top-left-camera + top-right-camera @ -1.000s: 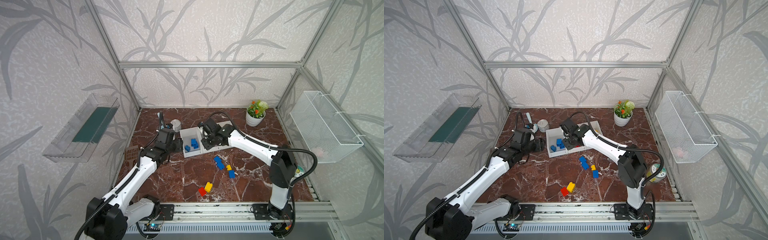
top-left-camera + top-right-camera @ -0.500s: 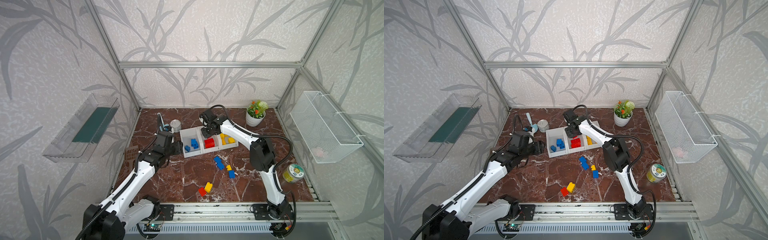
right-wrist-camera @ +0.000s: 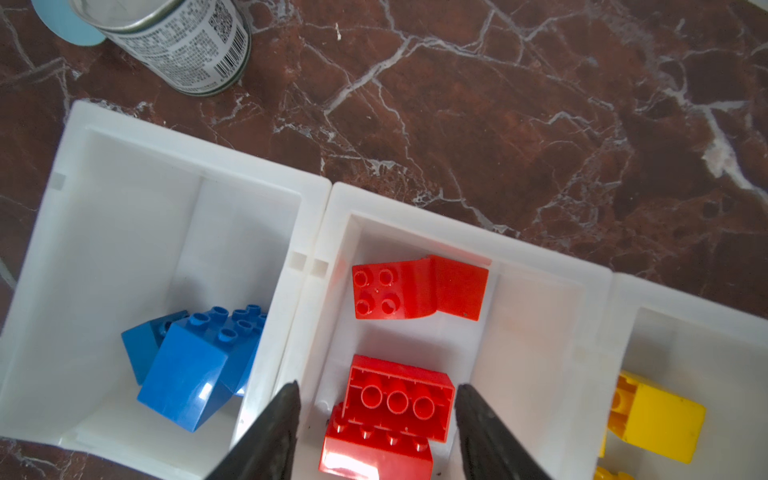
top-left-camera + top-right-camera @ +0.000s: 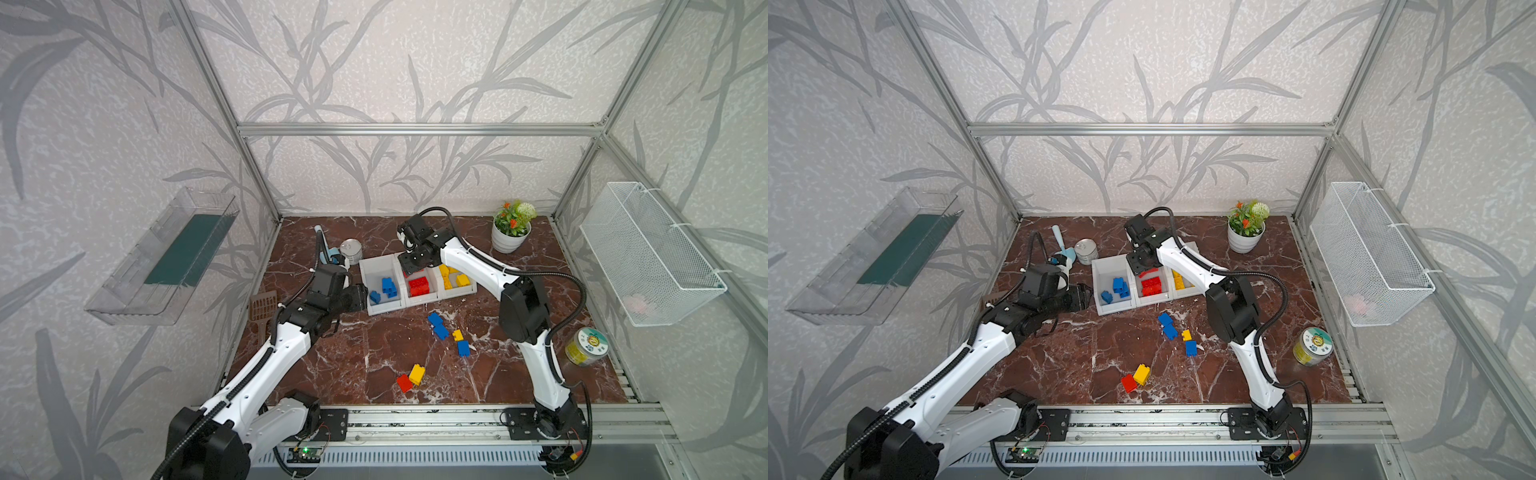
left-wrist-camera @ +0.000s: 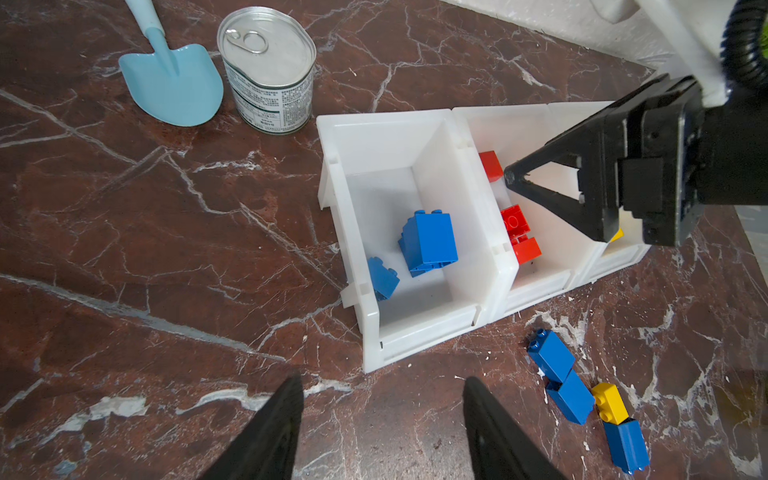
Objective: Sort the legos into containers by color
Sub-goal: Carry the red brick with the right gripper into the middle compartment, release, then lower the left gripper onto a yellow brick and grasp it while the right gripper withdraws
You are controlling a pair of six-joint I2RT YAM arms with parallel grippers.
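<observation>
**Right claw open over the red bin**

In both top views the containers stand just toward 12 o'clock from the middle of the marble table. The row runs from 9 to 3 o'clock. The blue legos are in the 9 o'clock bin, the red legos in the middle one, and the yellow legos at the 3 o'clock end.

The right gripper hangs over the middle bin, jaws spread to a middling width with nothing between them (the red pieces lie loose on the bin floor below). The left gripper hovers at 9 o'clock of the row, just beside the blue bin's outer corner, jaws likewise apart and empty.

Six pieces lie unsorted on the table. At 5 o'clock of the bins, a blue pair lies touching, then a small yellow brick and a lone blue brick. At 6 o'clock, nearer the front rail, a red brick touches a yellow brick.

A tin can and a pale blue scoop stand at 10 o'clock of the bins.
</observation>
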